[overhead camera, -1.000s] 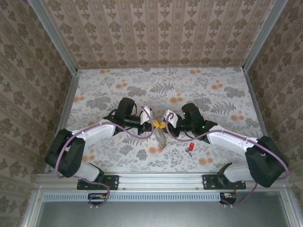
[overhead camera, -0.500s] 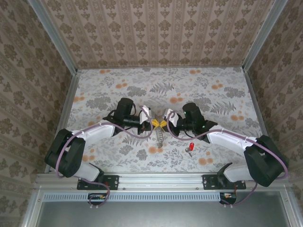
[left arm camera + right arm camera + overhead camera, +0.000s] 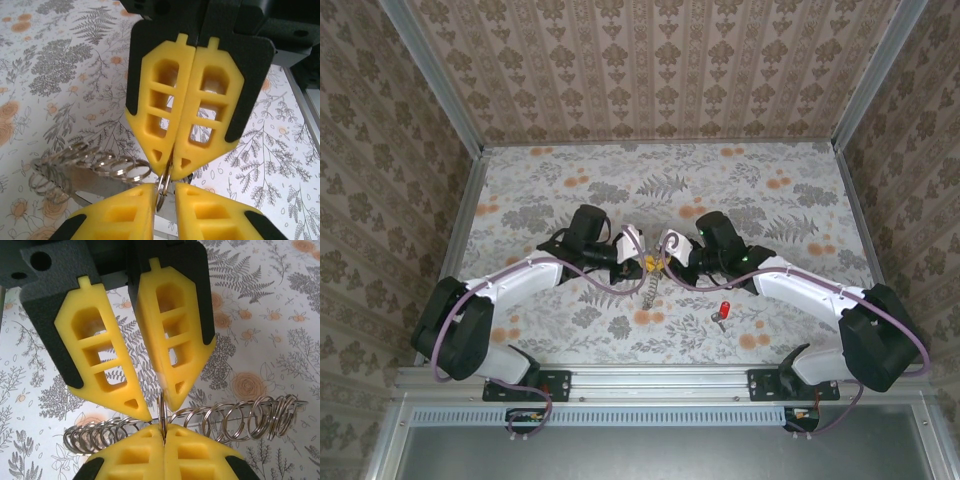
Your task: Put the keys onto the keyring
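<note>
At counter (image 3: 790,200) centre, open room all round, right hand (image 3: 164,432) clamped on silvery looped-wire keyring (image 3: 235,422), left hand (image 3: 164,197) tips slightly parted, seemingly released, red-headed key (image 3: 723,311) nearby, apart.

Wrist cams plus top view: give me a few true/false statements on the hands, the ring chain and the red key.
1. The right hand is open. False: its fingers are pressed together on one ring of the ring chain.
2. The left hand has its fingers parted, with a ring standing in the gap. True.
3. The red key is threaded on the ring chain. False: it lies loose on the table, apart from both hands.
4. The two hands meet tip to tip over the middle of the table. True.
</note>
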### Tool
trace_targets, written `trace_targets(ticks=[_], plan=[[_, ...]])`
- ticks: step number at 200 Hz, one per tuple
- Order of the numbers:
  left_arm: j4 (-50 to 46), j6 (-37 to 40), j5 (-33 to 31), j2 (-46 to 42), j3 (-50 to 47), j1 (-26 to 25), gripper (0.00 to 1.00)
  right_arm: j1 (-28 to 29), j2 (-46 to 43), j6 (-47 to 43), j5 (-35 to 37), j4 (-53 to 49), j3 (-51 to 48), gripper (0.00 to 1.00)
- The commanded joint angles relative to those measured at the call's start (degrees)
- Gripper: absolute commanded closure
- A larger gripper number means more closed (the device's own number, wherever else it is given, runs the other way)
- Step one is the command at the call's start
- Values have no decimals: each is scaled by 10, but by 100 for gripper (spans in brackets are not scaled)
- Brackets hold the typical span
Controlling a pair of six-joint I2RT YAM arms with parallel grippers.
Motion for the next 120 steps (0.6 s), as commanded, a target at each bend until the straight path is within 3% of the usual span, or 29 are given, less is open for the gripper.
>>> trace_targets(ticks=[1,95,120], plan=[[-26,22,-3,-5,21,-6,82,5,2,-12,6,-13,24,97],[-58,44,5,19,45,-17,88,8,-6,3,1,18,15,94],[-64,50,0,19,43,-17,86,8,-6,3,2,18,13,95]])
